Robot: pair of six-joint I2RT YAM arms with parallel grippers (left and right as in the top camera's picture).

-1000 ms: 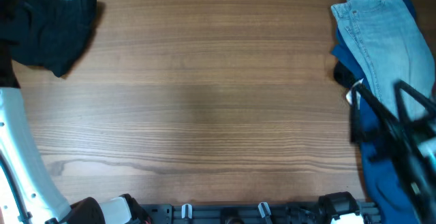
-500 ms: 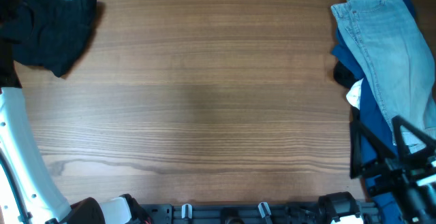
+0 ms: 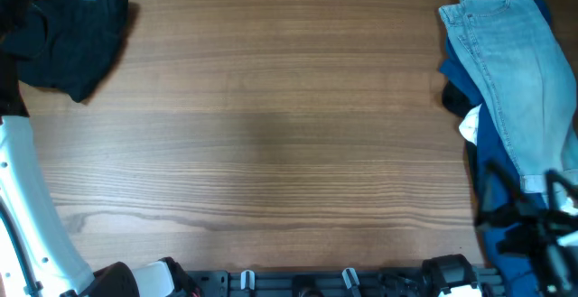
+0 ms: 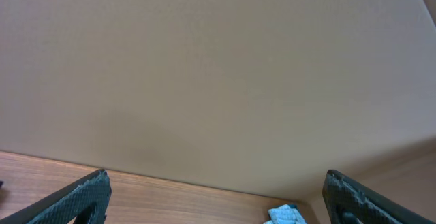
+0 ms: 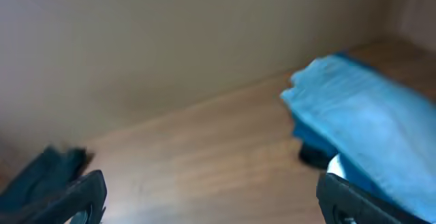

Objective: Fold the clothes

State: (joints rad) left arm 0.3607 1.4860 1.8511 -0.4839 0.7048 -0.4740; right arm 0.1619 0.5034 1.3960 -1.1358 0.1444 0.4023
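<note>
1. Black garment (image 3: 65,40) lies crumpled, well away from my right gripper (image 5: 211,207) and seemingly nearer my left gripper (image 4: 218,207).
2. Both grippers are spread wide, holding nothing.
3. Folding is not yet begun, I judge. Next I must reach it, pinch an edge and spread it flat.

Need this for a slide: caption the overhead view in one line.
Crumpled black garment at a wooden table's top-left corner; light blue jeans over dark blue fabric at right.
</note>
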